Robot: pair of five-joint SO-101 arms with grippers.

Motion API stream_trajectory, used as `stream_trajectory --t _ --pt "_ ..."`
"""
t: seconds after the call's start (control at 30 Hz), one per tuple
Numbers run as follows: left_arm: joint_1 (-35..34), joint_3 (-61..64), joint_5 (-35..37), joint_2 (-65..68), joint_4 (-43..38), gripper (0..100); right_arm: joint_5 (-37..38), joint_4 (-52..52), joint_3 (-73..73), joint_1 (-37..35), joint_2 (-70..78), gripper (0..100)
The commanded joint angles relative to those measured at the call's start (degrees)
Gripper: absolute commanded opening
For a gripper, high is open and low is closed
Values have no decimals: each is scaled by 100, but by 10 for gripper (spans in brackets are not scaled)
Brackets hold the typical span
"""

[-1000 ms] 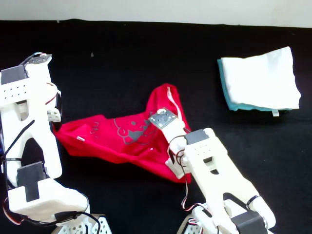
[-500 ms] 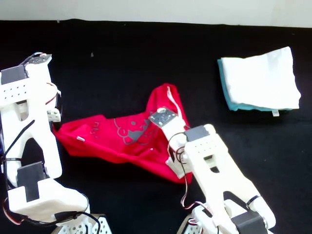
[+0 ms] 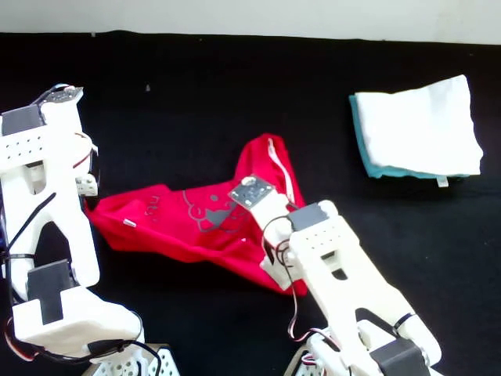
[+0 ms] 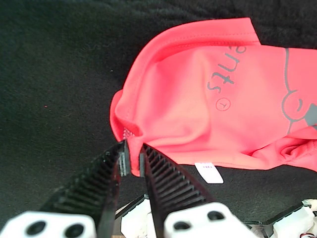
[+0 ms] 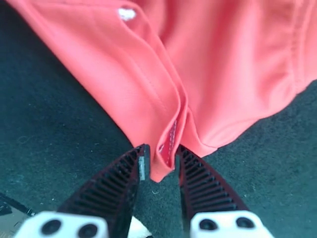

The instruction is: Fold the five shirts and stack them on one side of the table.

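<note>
Red shirt (image 3: 196,215): one, unfolded and crumpled, lying at mid-table between the two arms. Grey print (image 3: 211,210) faces up on its chest. One lobe of cloth runs away toward the far side.

Arms: two, both white, bases at the near edge. Left arm (image 3: 47,196) stands at the shirt's left end. Right arm (image 3: 337,274) leans over the shirt's near right corner and hides part of the hem there.

Left gripper (image 4: 132,158): jaws almost together, only a thin slit between them, nipping the rounded hem at the shirt's left end. A small white label (image 4: 208,172) sticks out from the shirt's edge just beside it.

Right gripper (image 5: 162,163): jaws a little wider apart, with a thick doubled fold of the hem filling the gap. The cloth lies between the ribbed fingers (image 5: 198,183), not yet pinched, low against the dark surface.

Folded shirts: two, stacked at the far right, well apart from the red one. White shirt (image 3: 419,125) is on top. Teal shirt (image 3: 362,149) is under it, showing as a strip along the left and near edges. Shirts counted: three.

Table (image 3: 196,94): black cloth surface. A pale wall strip (image 3: 235,16) runs along the far edge.
</note>
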Motion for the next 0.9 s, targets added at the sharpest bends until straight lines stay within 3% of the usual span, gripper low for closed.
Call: stream_trajectory --t 0.0,0.13,0.27,0.43,0.57,0.67,0.87 --pt "48 -75 -26 -84 -44 10 35 -453 382 -31 -145 87" --pt "48 -66 -26 -84 -44 10 9 -699 532 75 -207 6" --pt "57 -66 -26 -84 -9 10 26 -488 -75 505 -215 5" --pt "84 -110 -18 -101 -9 10 26 541 -1569 1138 -207 5" --pt "171 -708 -9 -101 378 10 35 1763 -2721 1200 -207 5" --pt "426 -1490 0 -110 941 10 35 1648 -3371 1235 -189 5" --pt "646 -2360 0 -963 932 10 308 840 -4954 1596 -145 5"
